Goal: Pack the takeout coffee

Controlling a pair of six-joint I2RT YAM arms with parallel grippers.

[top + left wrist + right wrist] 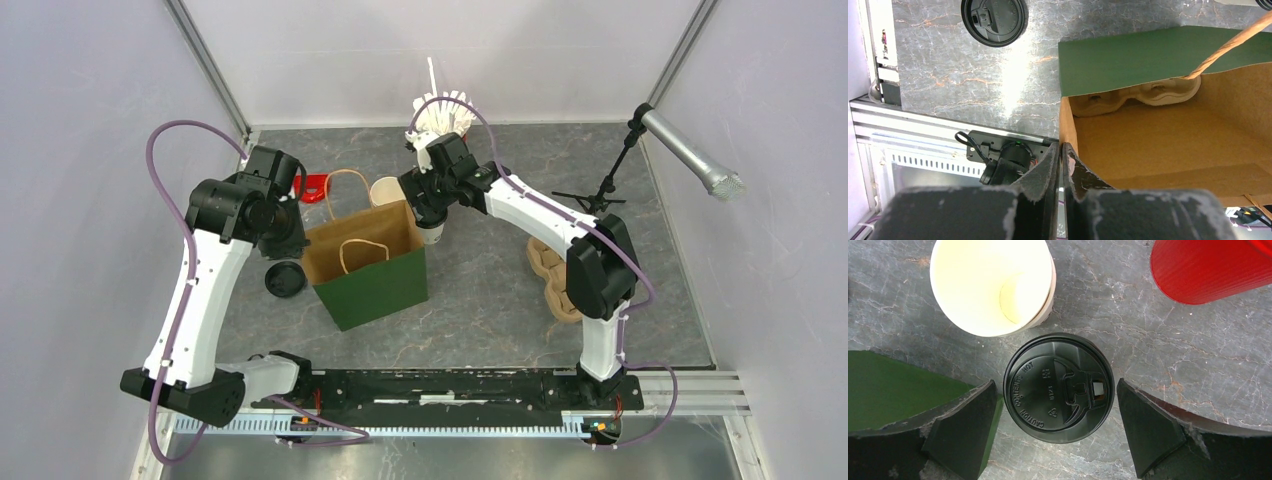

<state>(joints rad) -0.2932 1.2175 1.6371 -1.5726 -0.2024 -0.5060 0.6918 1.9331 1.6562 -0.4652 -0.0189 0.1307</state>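
Observation:
The takeout coffee (1058,387), a cup under a black lid, stands on the table just right of the green paper bag (375,285). In the top view its white side (431,235) and part of its lid show below the right wrist. My right gripper (1055,390) hangs above it, open, one finger on each side of the lid and touching nothing. My left gripper (1062,160) is shut on the bag's left rim (1064,135), pinching the brown paper. The bag stands open, and a pulp cup carrier (1138,95) lies inside it.
A lidless stack of white cups (993,285) and a red cup (1213,267) stand just beyond the coffee. A loose black lid (284,279) lies left of the bag. Pulp carriers (555,275) sit at the right, a microphone stand (690,152) at the far right, stirrers (445,115) at the back.

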